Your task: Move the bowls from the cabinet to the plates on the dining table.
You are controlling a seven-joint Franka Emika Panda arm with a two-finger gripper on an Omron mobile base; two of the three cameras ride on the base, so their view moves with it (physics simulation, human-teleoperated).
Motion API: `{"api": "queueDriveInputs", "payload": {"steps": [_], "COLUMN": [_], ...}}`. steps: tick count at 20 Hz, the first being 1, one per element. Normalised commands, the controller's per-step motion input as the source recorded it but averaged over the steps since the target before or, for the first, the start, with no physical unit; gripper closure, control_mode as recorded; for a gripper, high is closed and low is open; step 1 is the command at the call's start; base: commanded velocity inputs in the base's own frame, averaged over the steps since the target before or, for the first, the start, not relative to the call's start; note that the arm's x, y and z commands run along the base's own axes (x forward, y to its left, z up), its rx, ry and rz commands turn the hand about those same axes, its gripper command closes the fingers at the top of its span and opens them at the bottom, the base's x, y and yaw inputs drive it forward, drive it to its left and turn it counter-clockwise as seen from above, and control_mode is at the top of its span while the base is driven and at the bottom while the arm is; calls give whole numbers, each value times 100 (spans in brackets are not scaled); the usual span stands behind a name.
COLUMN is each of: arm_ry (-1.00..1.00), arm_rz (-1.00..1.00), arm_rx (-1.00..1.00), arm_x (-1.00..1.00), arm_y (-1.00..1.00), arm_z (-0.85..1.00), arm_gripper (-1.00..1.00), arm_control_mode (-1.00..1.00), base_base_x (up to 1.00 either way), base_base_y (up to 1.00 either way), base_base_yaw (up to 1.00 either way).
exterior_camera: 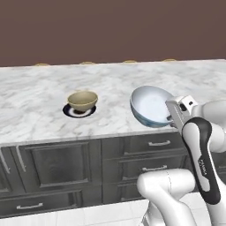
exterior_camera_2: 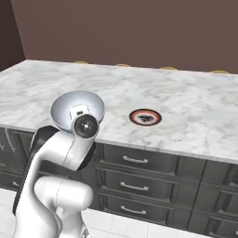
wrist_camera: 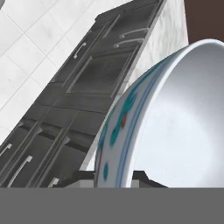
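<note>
On the white marble dining table (exterior_camera: pixel 39 88) the olive-yellow bowl (exterior_camera: pixel 82 100) rests on the navy-rimmed plate (exterior_camera: pixel 69 111). My gripper (exterior_camera: pixel 170 118) is shut on the rim of the white bowl (exterior_camera: pixel 151 105) with the blue-green pattern and pale blue inside. I hold that bowl tilted in the air at the table's front edge. The hand view looks along its patterned wall (wrist_camera: pixel 120 127), with the rim between the dark fingertips (wrist_camera: pixel 146 177). The red-orange-rimmed plate (exterior_camera_2: pixel 145 117) lies bare on the marble, to the right of the held bowl (exterior_camera_2: pixel 74 104).
Dark grey drawers and doors (exterior_camera: pixel 145 154) with silver handles run under the table top. Several yellow stool tops (exterior_camera: pixel 42 65) peek over the far edge. A white tiled floor (wrist_camera: pixel 39 39) lies below, and a brown wall (exterior_camera_2: pixel 139 28) stands behind.
</note>
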Motion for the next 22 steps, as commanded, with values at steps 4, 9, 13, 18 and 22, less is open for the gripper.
{"api": "queueDriveInputs", "payload": {"steps": [4,9,13,18,22], "arm_ry": [0,0,0,0,0], "arm_rz": [0,0,0,0,0], "arm_rx": [0,0,0,0,0], "arm_x": [0,0,0,0,0], "arm_y": [0,0,0,0,0], "arm_z": [0,0,0,0,0], "arm_gripper": [100,100,100,100,100], "arm_control_mode": [100,100,100,100,100], "base_base_x": [-35,-10,11,30,44], "base_base_y": [-66,-57,-31,-10,-16], "base_base_yaw": [0,-1,-1,0,-2]}}
